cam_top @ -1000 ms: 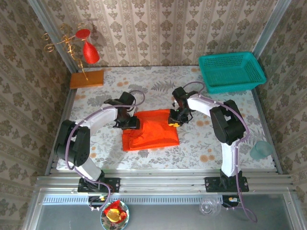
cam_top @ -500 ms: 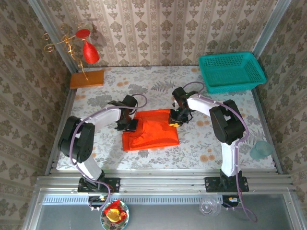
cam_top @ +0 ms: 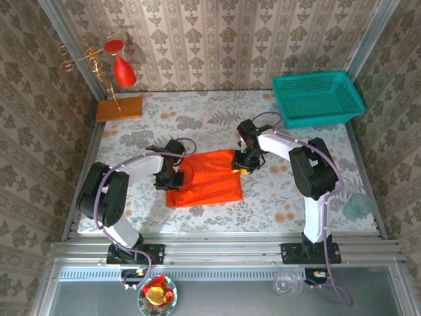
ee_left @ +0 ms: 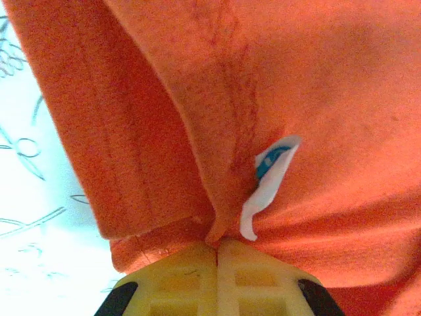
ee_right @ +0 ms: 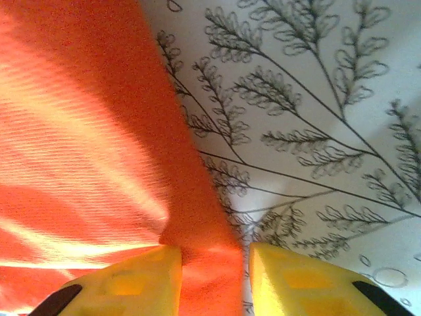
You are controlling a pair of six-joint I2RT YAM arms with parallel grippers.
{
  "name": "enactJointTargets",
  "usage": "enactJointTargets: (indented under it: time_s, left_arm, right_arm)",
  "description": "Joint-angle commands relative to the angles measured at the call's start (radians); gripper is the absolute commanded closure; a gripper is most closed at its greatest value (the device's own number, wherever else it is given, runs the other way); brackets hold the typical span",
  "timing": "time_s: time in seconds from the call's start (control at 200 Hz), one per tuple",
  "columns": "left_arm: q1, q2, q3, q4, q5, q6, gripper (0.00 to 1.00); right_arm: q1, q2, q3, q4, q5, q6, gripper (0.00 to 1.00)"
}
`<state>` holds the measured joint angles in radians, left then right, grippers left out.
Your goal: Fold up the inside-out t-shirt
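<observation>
The inside-out t-shirt (cam_top: 205,179) lies left of the teal basket (cam_top: 289,118), nearer to me. My left gripper (ee_left: 217,253) pinches a shirt fold, fingers together. My right gripper (ee_right: 214,263) has its fingers apart around the shirt edge, their bases cut off.

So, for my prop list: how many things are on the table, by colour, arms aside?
Orange-red: 1, t-shirt
Teal: 2, basket, translucent cup
Orange-brown: 1, wooden block
Red and gold: 1, ornament on stand
Total: 5
</observation>
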<state>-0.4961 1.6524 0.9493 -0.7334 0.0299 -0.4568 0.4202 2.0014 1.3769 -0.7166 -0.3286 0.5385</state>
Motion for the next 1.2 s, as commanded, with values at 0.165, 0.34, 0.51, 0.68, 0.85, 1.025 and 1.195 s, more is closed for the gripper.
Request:
enactJointTargets:
  time_s: [0.165, 0.34, 0.51, 0.68, 0.85, 1.025, 1.195]
  left_arm:
    - [0.063, -0.041, 0.075, -0.036, -0.112, 0.028, 0.90]
    - [0.110, -0.097, 0.103, -0.046, -0.096, 0.055, 0.78]
    - [0.099, -0.227, 0.072, -0.090, -0.009, 0.025, 0.64]
    - [0.048, -0.325, -0.025, -0.084, 0.096, -0.067, 0.72]
    - [-0.057, -0.300, -0.118, 0.014, 0.112, -0.180, 0.78]
    - [-0.056, -0.190, -0.133, 0.091, 0.066, -0.178, 0.83]
    - [-0.031, -0.058, -0.072, 0.137, 0.072, -0.119, 0.84]
  right_arm:
    - [-0.005, -0.099, 0.032, -0.068, 0.024, -0.026, 0.61]
    - [0.004, -0.061, 0.111, -0.061, -0.070, -0.059, 0.62]
    - [0.021, 0.028, 0.210, -0.029, -0.215, -0.087, 0.63]
    - [0.035, 0.176, 0.356, -0.056, -0.290, -0.108, 0.64]
    - [0.032, 0.298, 0.477, -0.133, -0.180, -0.096, 0.70]
    - [0.017, 0.247, 0.374, -0.147, -0.101, -0.091, 0.73]
    - [0.017, 0.097, 0.146, -0.106, -0.068, -0.078, 0.74]
